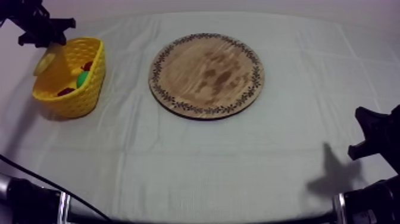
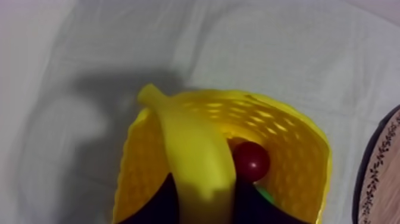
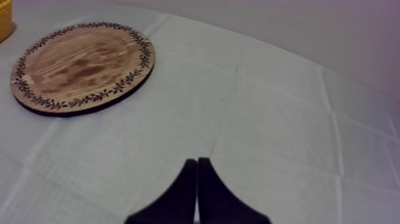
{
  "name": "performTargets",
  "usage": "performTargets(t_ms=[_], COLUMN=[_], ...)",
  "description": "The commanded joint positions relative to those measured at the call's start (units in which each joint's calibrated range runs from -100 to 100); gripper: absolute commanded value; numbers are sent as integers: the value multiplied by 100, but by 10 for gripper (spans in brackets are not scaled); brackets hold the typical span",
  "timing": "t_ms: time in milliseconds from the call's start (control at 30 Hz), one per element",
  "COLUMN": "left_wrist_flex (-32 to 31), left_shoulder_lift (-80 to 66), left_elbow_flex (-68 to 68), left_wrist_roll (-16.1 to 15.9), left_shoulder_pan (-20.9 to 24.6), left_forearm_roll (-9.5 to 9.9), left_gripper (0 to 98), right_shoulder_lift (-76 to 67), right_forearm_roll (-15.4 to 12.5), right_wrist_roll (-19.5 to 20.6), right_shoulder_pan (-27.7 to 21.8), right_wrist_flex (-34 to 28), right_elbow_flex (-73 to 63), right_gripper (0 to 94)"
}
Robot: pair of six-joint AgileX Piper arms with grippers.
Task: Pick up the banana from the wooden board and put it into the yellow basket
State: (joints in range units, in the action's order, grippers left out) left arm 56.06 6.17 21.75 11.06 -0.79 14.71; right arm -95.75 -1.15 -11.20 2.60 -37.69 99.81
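My left gripper (image 1: 52, 43) hangs over the far left rim of the yellow basket (image 1: 89, 89) and is shut on the banana (image 1: 46, 59). In the left wrist view the banana (image 2: 193, 155) stands between the two black fingers (image 2: 161, 205), its tip pointing over the basket (image 2: 286, 143). The round wooden board (image 1: 206, 74) lies bare at the table's middle. My right gripper (image 3: 197, 179) rests low at the right side, its fingers together as a narrow wedge, with nothing in them.
Inside the basket lie a small red fruit (image 2: 250, 161) and a green fruit (image 1: 83, 78). The board (image 3: 83, 67) lies far from the right gripper, with bare cloth between them. The right arm (image 1: 378, 140) sits at the table's right edge.
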Motion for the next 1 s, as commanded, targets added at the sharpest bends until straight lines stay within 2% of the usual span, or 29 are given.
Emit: performTargets(t_ms=[0, 600, 633, 667, 767, 833, 900, 967], left_wrist_flex=[-8, -25, -25, -25, 46, 110, 168, 226], left_shoulder_lift=[37, 146, 143, 136, 110, 95, 79, 62], left_elbow_flex=[28, 417, 423, 434, 474, 483, 464, 441], left_wrist_roll=[5, -68, -66, -43, 20, 50, 74, 82], left_shoulder_pan=[4, 47, 47, 47, 46, 44, 34, 14], left_forearm_roll=[-22, -134, -138, -142, -173, -211, -245, -276], left_gripper=[75, 62, 86, 153, 455, 604, 693, 740], right_shoulder_lift=[0, 0, 0, 0, 0, 0, 0, 0], right_forearm_roll=[0, 0, 0, 0, 0, 0, 0, 0], right_wrist_roll=[-1, -1, -1, -1, -1, -1, -1, -1], right_shoulder_pan=[0, 0, 0, 0, 0, 0, 0, 0], right_wrist_flex=[3, 3, 3, 3, 3, 3, 3, 3], right_elbow_flex=[-3, -3, -3, -3, -3, -3, -3, -3], right_gripper=[3, 3, 3, 3, 3, 3, 3, 3])
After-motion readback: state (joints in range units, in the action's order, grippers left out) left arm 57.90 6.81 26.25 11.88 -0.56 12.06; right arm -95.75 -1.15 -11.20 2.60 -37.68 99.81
